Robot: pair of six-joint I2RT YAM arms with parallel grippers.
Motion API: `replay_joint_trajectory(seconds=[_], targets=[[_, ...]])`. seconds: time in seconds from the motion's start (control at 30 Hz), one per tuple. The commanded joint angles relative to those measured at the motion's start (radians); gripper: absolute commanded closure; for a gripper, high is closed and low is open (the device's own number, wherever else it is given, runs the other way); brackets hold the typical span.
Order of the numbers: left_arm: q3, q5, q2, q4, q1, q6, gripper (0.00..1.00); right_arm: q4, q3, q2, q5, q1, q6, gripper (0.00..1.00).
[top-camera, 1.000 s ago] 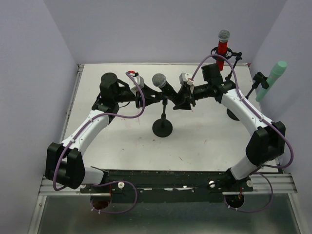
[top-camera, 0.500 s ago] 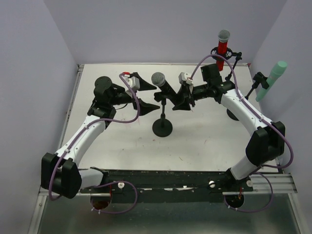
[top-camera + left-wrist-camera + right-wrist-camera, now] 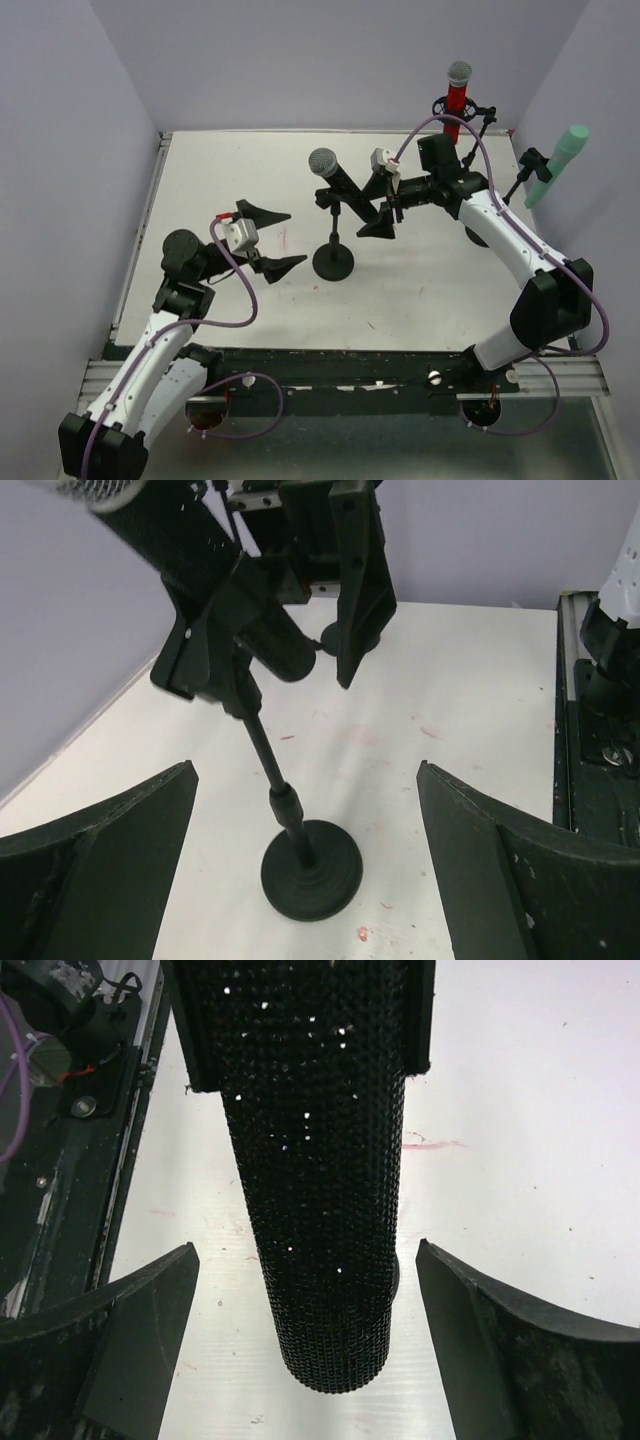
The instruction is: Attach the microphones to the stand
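Note:
The black microphone (image 3: 340,180), with its silver mesh head at the upper left, lies tilted in the clip of the centre stand (image 3: 333,262). My right gripper (image 3: 382,206) is open around the microphone's tail. In the right wrist view the black body (image 3: 320,1160) hangs between the fingers (image 3: 150,1320) with a gap on each side. My left gripper (image 3: 297,236) is open and empty, left of the stand's base (image 3: 311,869) and apart from it. The red microphone (image 3: 457,98) stands in a stand at the back right. The mint-green microphone (image 3: 556,165) sits in a stand at the far right.
The white table (image 3: 230,165) is enclosed by pale walls at the left, back and right. A black rail (image 3: 330,365) with both arm bases runs along its near edge. The right arm (image 3: 505,235) reaches in from the right, past the two stands there.
My left gripper opened and drew back toward the near left, away from the black microphone. My right gripper opened around the microphone's tail. The microphone stays in the clip.

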Motion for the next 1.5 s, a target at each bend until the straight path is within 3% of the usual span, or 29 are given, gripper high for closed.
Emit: replay_joint_trajectory(seconds=[0.0, 0.17, 0.3, 0.47, 0.7, 0.87, 1.17, 1.47], targets=[[-0.133, -0.176, -0.172, 0.029, 0.005, -0.098, 0.02, 0.054, -0.034, -0.038, -0.004, -0.013, 0.039, 0.00], [-0.222, -0.330, -0.292, 0.044, 0.005, -0.294, 0.02, 0.064, -0.051, -0.054, -0.026, -0.024, 0.042, 0.00], [-0.256, -0.296, -0.265, 0.093, 0.005, -0.417, 0.02, 0.105, -0.080, -0.074, -0.026, -0.031, 0.074, 0.00], [-0.351, -0.251, -0.200, 0.283, -0.011, -0.509, 0.02, 0.143, -0.109, -0.102, -0.038, -0.056, 0.103, 0.01], [-0.345, -0.431, -0.203, 0.132, -0.187, -0.252, 0.02, 0.151, -0.132, -0.125, -0.078, -0.103, 0.102, 0.00], [-0.360, -0.468, -0.177, 0.159, -0.221, -0.233, 0.02, 0.153, -0.157, -0.143, -0.102, -0.132, 0.094, 0.00], [-0.342, -0.518, -0.151, 0.167, -0.261, -0.160, 0.02, 0.130, -0.221, -0.240, -0.016, -0.157, 0.020, 0.00], [-0.327, -0.618, -0.104, 0.205, -0.304, -0.112, 0.01, 0.127, -0.293, -0.332, -0.064, -0.226, 0.039, 0.00]])
